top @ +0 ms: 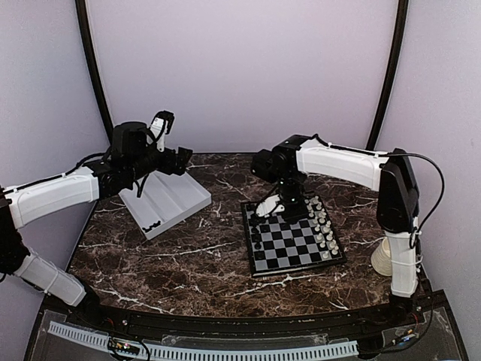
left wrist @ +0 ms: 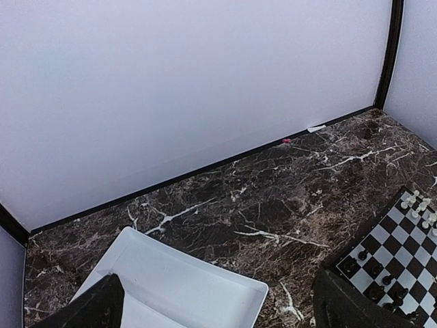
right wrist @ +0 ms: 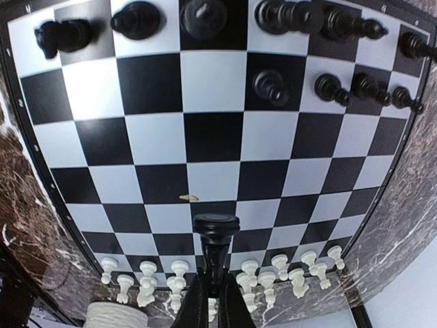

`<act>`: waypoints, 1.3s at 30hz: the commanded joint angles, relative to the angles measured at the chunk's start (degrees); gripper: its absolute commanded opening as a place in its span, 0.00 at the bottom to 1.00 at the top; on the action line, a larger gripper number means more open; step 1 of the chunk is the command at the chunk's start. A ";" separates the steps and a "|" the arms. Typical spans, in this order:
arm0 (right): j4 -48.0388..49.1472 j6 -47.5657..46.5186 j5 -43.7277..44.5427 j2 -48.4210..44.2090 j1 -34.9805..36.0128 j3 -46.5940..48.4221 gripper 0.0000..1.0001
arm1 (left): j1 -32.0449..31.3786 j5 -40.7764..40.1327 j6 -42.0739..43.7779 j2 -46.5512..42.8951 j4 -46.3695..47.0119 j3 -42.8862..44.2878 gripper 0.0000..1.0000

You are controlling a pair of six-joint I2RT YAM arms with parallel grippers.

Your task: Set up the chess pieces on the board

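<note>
1. The black chessman I am carrying hangs base-down over the board. It is on the half nearer the white pieces, well apart from its own side.
2. My right pincer is pressed together on that chessman's upper part, with only the stem and round foot poking out below the tips.
3. The other black pieces stand along the far edge in my wrist view. A shorter second row of four sits beside them on one side only, and the squares next to that row are bare. I judge this one belongs there.
4. The first risk is the carry. The grip is on a thin, slick top, so a jolt could let the piece swivel or slip and drop among the white men.
5. The second risk is the set-down. If I come in low beside the standing row, my fingertips could clip a neighbour and topple it. If I let go too high or tilted, the foot would land askew and the piece would roll.
6. A tan fleck lies on one light square, and I would not set a foot on it.
7. My left pincer stands wide apart and holds nothing. It hangs over the white tray, off to the side of the board on the marbled table.
</note>
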 commanded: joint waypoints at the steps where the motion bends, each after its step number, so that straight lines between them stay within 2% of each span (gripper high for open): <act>1: -3.08 -1.18 4.93 1.00 -0.34 -1.92 0.00 | 0.13 1.51 0.75 -2.72 0.34 -0.83 0.99; 13: 1.76 0.34 5.52 2.94 -0.85 -7.87 0.00 | 0.13 2.63 -0.13 -2.20 0.16 -0.86 0.99; 18: 3.29 0.63 5.24 2.12 -1.02 -8.81 0.06 | 0.13 2.91 -0.44 -1.57 0.01 -0.70 0.99; 25: 2.95 1.48 2.39 2.13 -0.95 -7.40 0.13 | 0.18 3.82 -0.98 -0.96 -0.23 -0.57 0.99; 33: 2.29 2.28 1.35 2.34 -0.97 -5.12 0.13 | 0.13 4.30 -1.27 -0.75 -0.37 -0.44 0.99; 39: 4.19 2.30 -0.90 -0.84 -2.01 -7.24 0.13 | 0.15 5.17 -1.12 -0.91 -0.27 -0.50 0.99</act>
